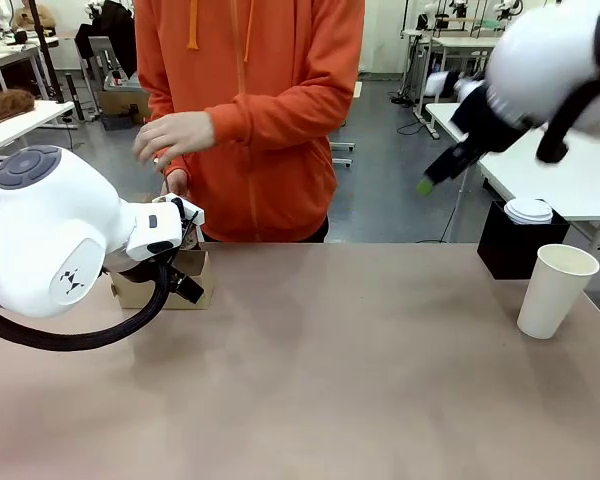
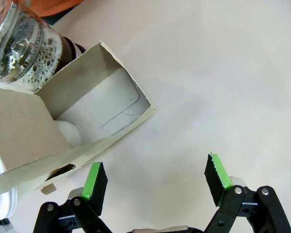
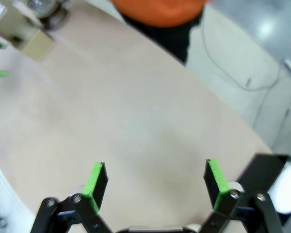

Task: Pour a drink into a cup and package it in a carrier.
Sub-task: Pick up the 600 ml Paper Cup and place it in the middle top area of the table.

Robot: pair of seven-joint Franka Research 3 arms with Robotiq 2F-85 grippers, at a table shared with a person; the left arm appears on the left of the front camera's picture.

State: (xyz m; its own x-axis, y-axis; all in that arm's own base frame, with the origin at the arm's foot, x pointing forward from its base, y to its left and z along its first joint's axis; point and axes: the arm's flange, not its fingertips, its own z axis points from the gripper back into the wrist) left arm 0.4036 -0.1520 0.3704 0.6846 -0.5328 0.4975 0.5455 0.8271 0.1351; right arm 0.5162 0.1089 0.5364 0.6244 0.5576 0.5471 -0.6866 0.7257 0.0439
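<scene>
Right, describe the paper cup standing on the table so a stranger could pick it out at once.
Start at the brown table and go to its end on the robot's right, by the black box. The cup stands upright beside that box. It is tall, tapered, plain white and open-topped, unlike the flat white lids stacked on the box.

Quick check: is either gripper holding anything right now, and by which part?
Nothing is held. The left gripper stands open just beside the carrier, with nothing between its fingers; the right gripper is open and empty above the table.
</scene>
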